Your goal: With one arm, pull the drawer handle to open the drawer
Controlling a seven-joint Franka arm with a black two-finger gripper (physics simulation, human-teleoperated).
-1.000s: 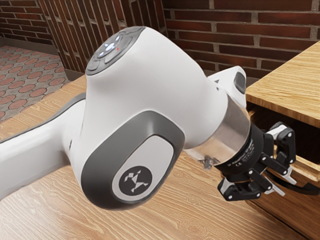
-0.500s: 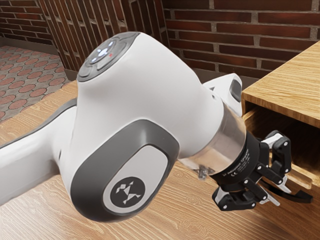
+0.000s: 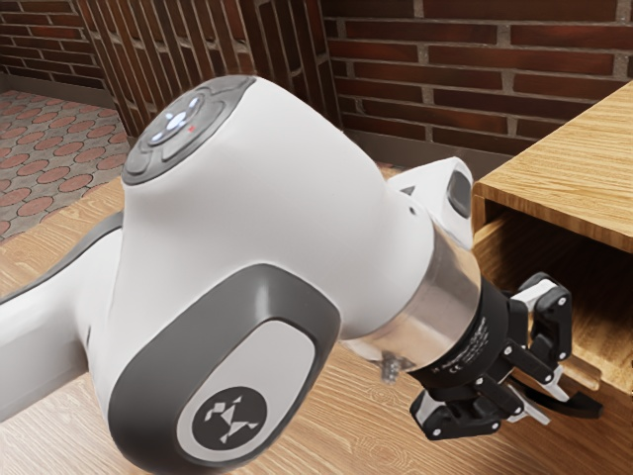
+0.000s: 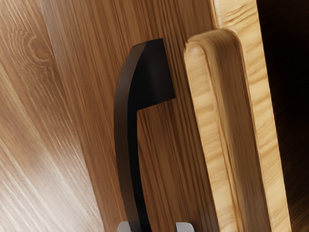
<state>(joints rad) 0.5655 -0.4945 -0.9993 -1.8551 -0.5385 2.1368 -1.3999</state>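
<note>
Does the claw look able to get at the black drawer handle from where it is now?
Likely yes. The claw sits right at the black handle on the drawer front, with nothing between them, and the drawer stands partly open.

- One arm, across the middle of the exterior view.
- One gripper, lower right.
- One cabinet, right edge.
- One drawer.
- One handle, black, centre of the wrist view.
- One table, along the bottom.
- One brick wall, top.
</note>
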